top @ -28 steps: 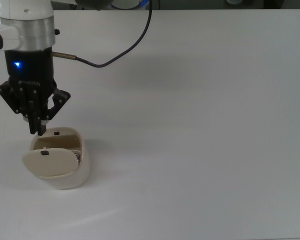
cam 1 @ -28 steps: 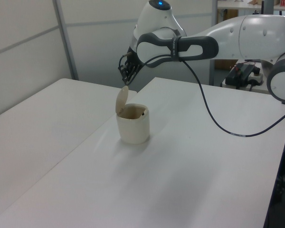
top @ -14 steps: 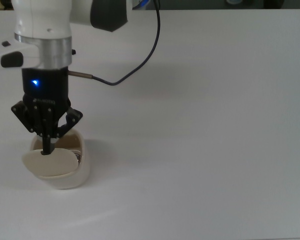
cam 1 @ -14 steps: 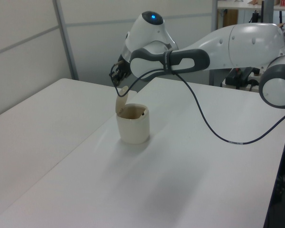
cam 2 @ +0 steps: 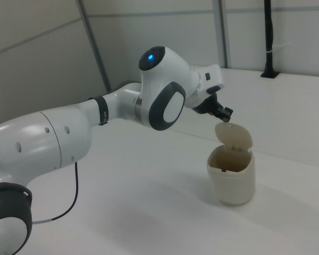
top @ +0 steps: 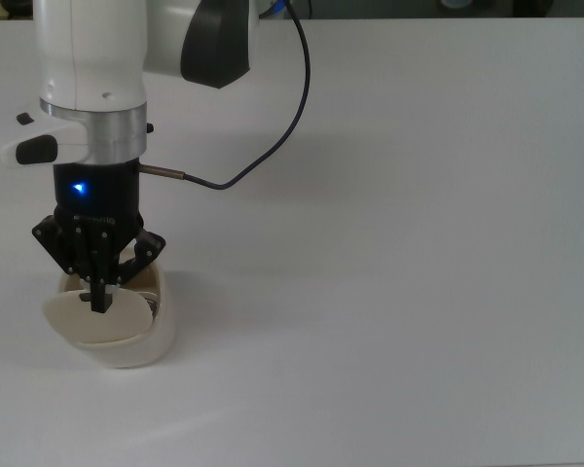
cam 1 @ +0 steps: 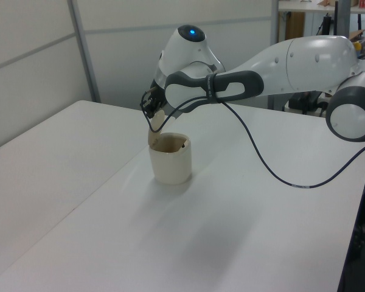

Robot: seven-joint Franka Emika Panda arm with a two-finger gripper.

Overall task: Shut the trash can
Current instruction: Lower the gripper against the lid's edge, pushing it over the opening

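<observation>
Closing in on the raised lid [cam 2: 233,135], the hand [top: 100,297] has moved from behind the trash can [top: 117,326] to over the lid's top edge, fingers pressed together, ready to push it down. The trash can sits at the top view's lower left on the worktop [top: 399,292], with open room all round.

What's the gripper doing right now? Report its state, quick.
Gripper: shut, holding nothing, fingertips at the raised lid of the trash can.
</observation>
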